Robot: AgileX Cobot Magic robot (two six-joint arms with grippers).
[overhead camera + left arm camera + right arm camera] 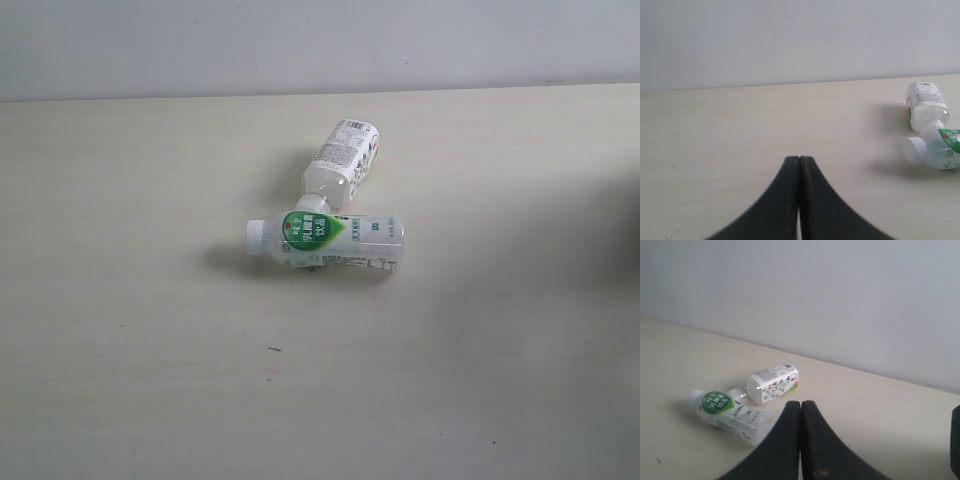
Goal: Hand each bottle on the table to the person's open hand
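Two bottles: both lie on their sides on the table [120, 350]. The green-label bottle [325, 241] is my landmark, and the printed-label bottle [343, 160] lies just behind it with its neck touching the landmark's side.
Left jaws: my left gripper [799, 161] is clenched and empty, well apart from the green-label bottle on its cap side.
Right jaws: my right gripper [801, 405] is clenched and empty too, short of the green-label bottle toward its base end.
Open hand: not in view, so I cannot tell where delivery goes.
Step in hand: I judge no pick has begun.
Doing it well: release the jaws before going down, then straddle the green-label bottle across its body at mid-length. Keep clear of the touching neck. The round body will likely roll if nudged.
Edges: the table's far edge meets the wall [300, 40] behind the printed-label bottle.
Open room: bare tabletop lies in front of the green-label bottle and off both its ends; only the side behind is crowded.
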